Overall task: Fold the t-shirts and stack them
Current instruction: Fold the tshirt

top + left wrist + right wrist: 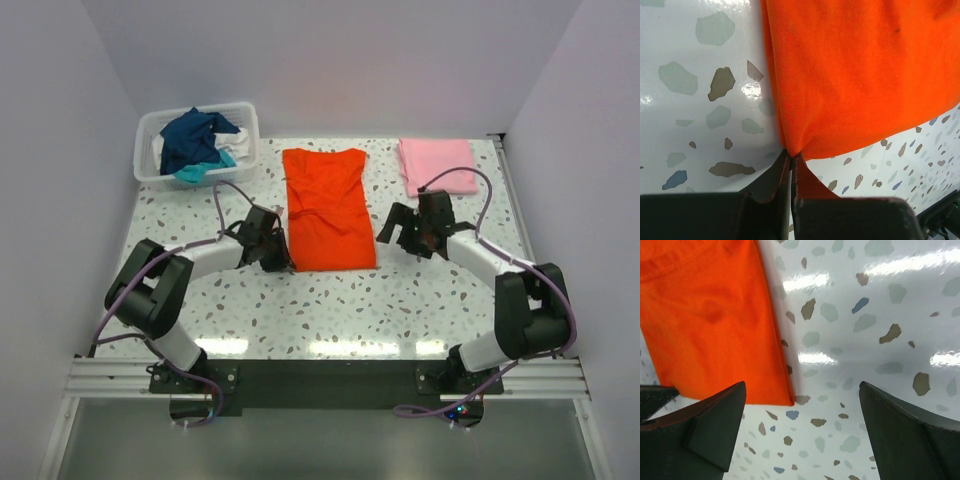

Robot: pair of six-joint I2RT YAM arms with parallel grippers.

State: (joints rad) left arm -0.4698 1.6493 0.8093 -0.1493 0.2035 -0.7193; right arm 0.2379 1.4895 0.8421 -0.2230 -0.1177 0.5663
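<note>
At mid-counter, a bright orange-red cloth t-shirt (328, 210) lies flat, pinched at one corner.
From above, its near left corner is hidden under the left gripper (275, 250), which the wrist view shows clenched on that cloth tip. The right gripper (405, 228) is released, its jaws wide just beside the near right corner. The shirt is a long rectangle, creased across its middle. A folded light pink t-shirt (438, 163) sits at the far right corner. Navy, teal and white shirts (195, 140) tangle in the translucent white plastic basket (150, 125) at the far left corner, their outlines hard to separate.
</note>
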